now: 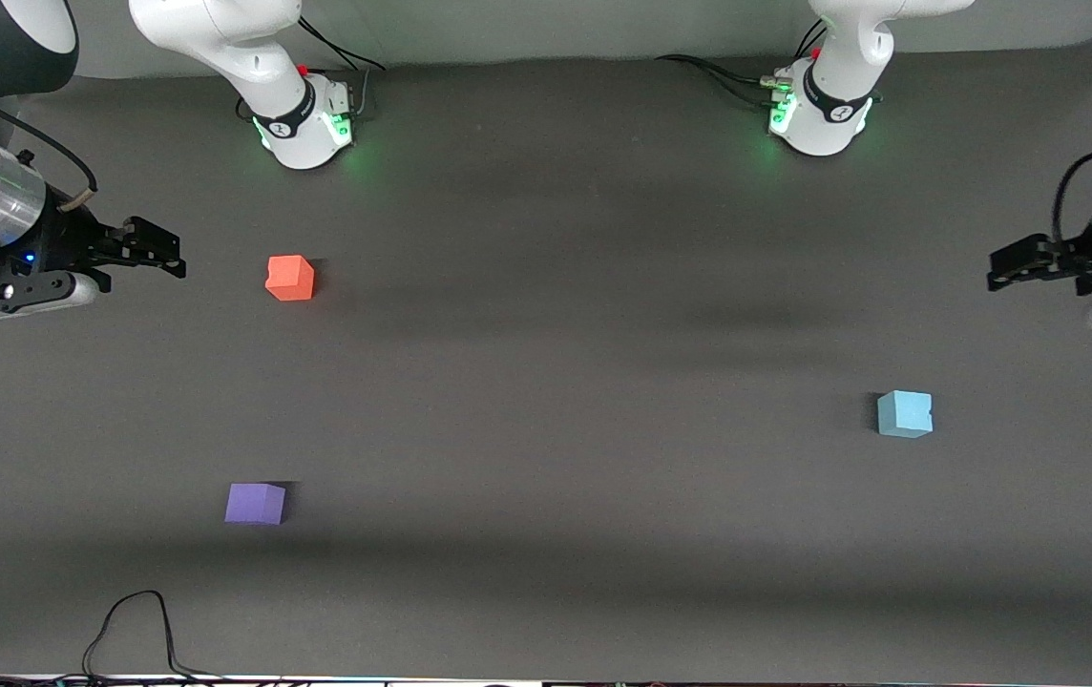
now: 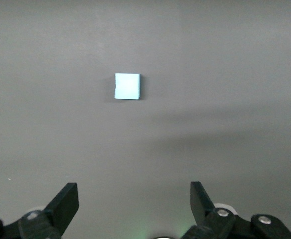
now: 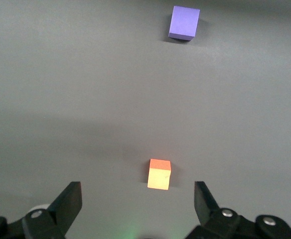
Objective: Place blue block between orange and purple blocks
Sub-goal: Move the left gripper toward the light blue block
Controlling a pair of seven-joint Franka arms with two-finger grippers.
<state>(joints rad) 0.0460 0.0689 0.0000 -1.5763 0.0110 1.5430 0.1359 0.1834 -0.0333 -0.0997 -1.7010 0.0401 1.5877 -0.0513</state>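
The blue block [image 1: 904, 413] lies on the dark table toward the left arm's end; it also shows in the left wrist view [image 2: 127, 86]. The orange block [image 1: 290, 278] lies toward the right arm's end, and the purple block [image 1: 255, 503] lies nearer the front camera than it. Both show in the right wrist view: the orange block [image 3: 159, 175] and the purple block [image 3: 184, 22]. My left gripper [image 1: 1009, 267] is open and empty, up over the table's end beside the blue block. My right gripper [image 1: 157, 253] is open and empty, up beside the orange block.
The two arm bases [image 1: 305, 122] [image 1: 820, 113] stand along the table's farthest edge. A black cable [image 1: 140, 625] loops onto the table at its nearest edge, toward the right arm's end.
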